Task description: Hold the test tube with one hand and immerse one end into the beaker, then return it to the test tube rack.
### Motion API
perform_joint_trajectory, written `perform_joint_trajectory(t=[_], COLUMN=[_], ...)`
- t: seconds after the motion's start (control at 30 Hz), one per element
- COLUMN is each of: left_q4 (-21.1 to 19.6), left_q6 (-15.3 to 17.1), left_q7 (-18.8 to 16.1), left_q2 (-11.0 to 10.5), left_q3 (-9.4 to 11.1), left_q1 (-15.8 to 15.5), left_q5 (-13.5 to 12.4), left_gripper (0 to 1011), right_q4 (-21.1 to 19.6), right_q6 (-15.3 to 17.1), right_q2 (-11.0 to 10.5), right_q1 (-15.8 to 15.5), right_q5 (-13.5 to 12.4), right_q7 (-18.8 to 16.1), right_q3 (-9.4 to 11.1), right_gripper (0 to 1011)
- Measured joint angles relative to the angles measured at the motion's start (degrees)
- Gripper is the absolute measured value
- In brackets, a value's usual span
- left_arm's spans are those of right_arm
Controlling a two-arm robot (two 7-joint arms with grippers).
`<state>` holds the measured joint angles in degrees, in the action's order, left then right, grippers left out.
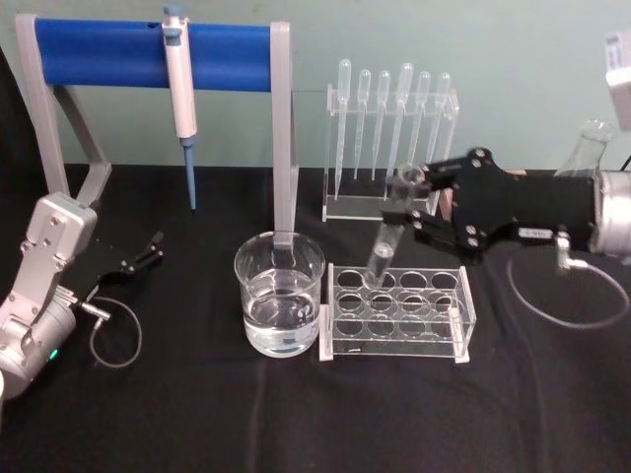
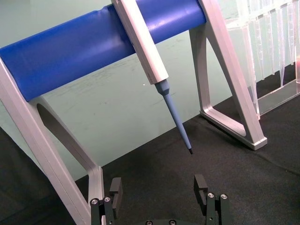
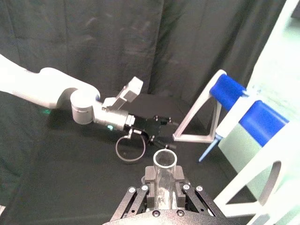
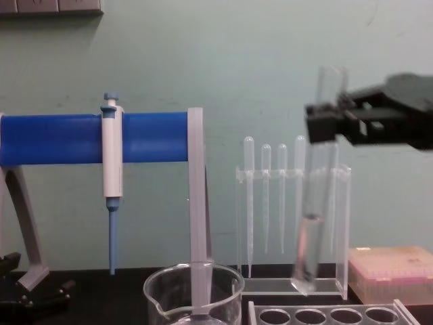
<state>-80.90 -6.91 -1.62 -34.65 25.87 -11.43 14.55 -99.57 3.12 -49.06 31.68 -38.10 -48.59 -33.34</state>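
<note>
Test tubes being seen: one [image 1: 387, 233]
Beakers: one [image 1: 279, 294]
Pipettes: six [image 1: 383, 118]
Pipettors: one [image 1: 179, 91]
Grippers: two [image 1: 422, 206] [image 1: 148, 248]

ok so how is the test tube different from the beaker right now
The test tube is narrow and long; the beaker is wide and squat. The test tube hangs slightly tilted in the right gripper, above the clear rack; the beaker stands upright on the table, left of that rack. The beaker's liquid fills roughly its lower half; the tube holds some in its lower part. Both are clear glass.
</note>
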Motion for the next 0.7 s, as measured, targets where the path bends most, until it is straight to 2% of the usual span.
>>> perform_joint_trajectory(t=[0.1, 0.27, 0.43, 0.7], left_q4=[0.0, 0.0, 0.0, 0.0], left_q6=[0.0, 0.0, 0.0, 0.0], left_q7=[0.0, 0.0, 0.0, 0.0], left_q2=[0.0, 0.0, 0.0, 0.0], left_q3=[0.0, 0.0, 0.0, 0.0], left_q1=[0.0, 0.0, 0.0, 0.0], left_q5=[0.0, 0.0, 0.0, 0.0], left_gripper=[1000, 1000, 1000, 1000], right_q4=[-0.4, -0.2, 1.1, 3.2], right_q6=[-1.2, -3.2, -5.2, -6.2], right_q2=[-1.5, -2.3, -1.6, 0.0], right_q1=[-2.6, -5.7, -7.6, -8.1], right_q5=[-0.6, -0.9, 0.0, 2.0], right_q7=[0.3, 0.9, 2.0, 2.1], right_q3=[1.0, 2.2, 3.0, 3.5], right_gripper=[241, 241, 241, 241])
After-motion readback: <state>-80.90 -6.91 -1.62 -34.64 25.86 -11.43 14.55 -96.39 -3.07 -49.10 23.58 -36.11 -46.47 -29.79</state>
